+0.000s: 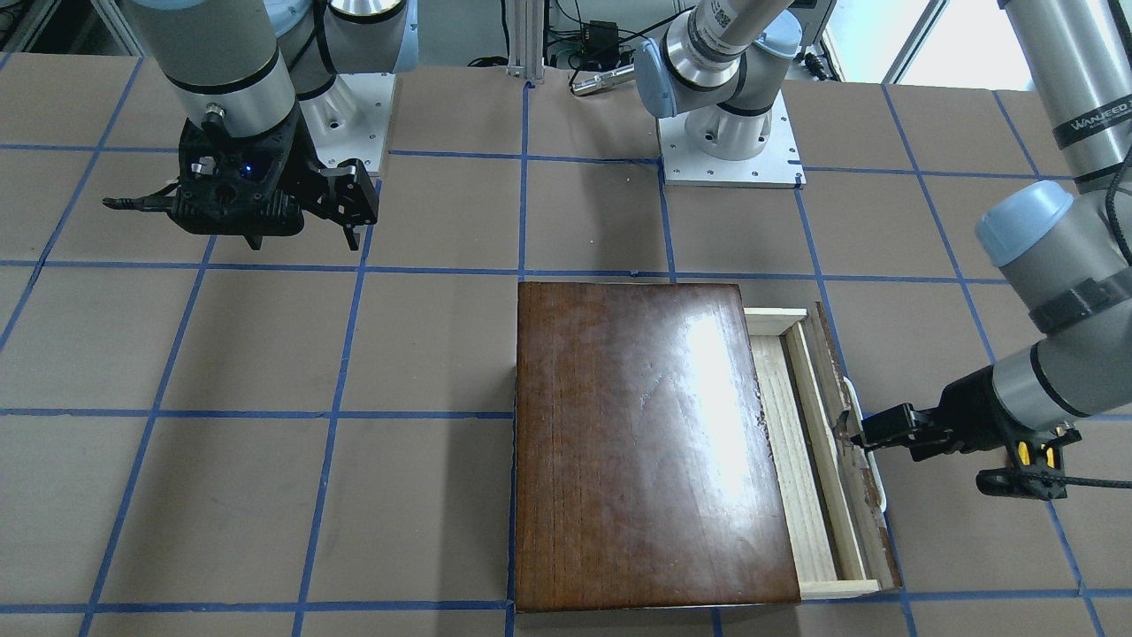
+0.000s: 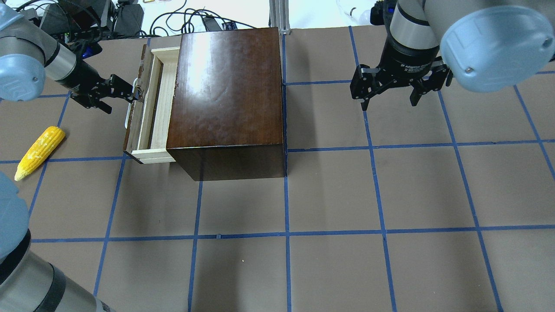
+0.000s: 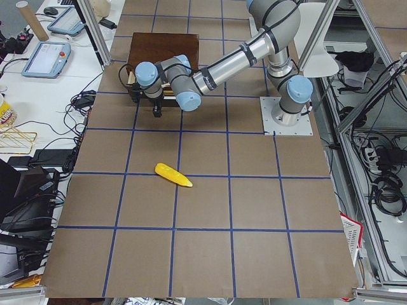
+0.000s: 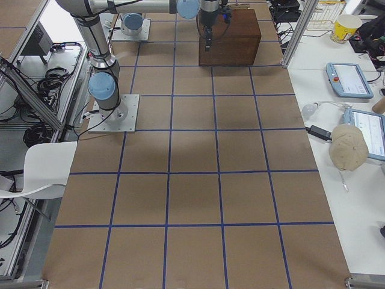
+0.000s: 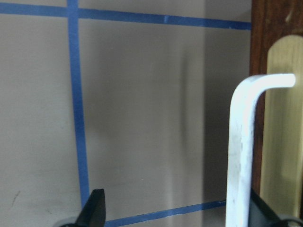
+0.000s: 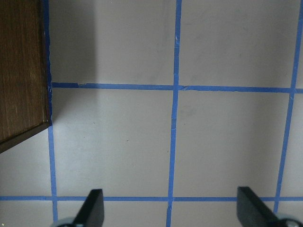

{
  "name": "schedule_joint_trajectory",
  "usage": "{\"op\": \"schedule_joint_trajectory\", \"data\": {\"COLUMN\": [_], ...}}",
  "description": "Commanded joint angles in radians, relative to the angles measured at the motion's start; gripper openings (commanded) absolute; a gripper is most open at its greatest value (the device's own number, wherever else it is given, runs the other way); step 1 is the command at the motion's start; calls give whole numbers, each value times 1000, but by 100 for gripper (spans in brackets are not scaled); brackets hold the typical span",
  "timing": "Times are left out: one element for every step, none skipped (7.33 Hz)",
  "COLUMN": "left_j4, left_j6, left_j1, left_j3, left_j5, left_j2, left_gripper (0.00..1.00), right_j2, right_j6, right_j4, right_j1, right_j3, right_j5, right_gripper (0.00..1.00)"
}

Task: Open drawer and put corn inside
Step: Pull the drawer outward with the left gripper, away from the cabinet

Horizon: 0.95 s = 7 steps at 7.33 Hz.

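The drawer [image 2: 152, 102] stands partly pulled out of the dark-brown box [image 2: 227, 95], and its pale tray is empty in the front view [image 1: 809, 442]. My left gripper [image 2: 130, 93] is at the drawer's white bar handle [image 5: 239, 156]. In the left wrist view its fingers [image 5: 96, 208] stand wide apart, with the handle between them, close to the right finger. The corn [image 2: 39, 151] lies on the table left of the drawer and nearer me, apart from both grippers; it also shows in the exterior left view [image 3: 173, 175]. My right gripper [image 2: 388, 93] is open and empty, hovering right of the box.
The table is brown board with a blue tape grid. The box [image 1: 637, 442] fills the far left-centre of the overhead view. The arm bases [image 1: 730, 146] stand at the robot's edge of the table. Cables and monitors lie beyond the far edge.
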Motion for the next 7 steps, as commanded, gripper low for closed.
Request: {"op": "schedule_joint_trajectory", "data": {"left_j4": [-2, -5, -6, -8, -14, -11, -11], "left_j6": [1, 1, 1, -2, -3, 1, 12], "left_j1": [29, 38, 38, 38, 37, 32, 38], "left_j3": [2, 2, 5, 1, 7, 13, 13], "left_j5": [0, 0, 0, 2, 2, 63, 116], "left_j2": [0, 2, 3, 9, 24, 41, 57], "left_gripper": [100, 100, 100, 100, 100, 100, 100], "right_j2": [0, 0, 0, 0, 0, 0, 0], "right_j6": [0, 0, 0, 0, 0, 0, 0], "right_j4": [0, 0, 0, 0, 0, 0, 0], "right_j1": [0, 0, 0, 0, 0, 0, 0], "right_j3": [0, 0, 0, 0, 0, 0, 0], "right_j5": [0, 0, 0, 0, 0, 0, 0], "right_gripper": [100, 100, 100, 100, 100, 100, 100]}}
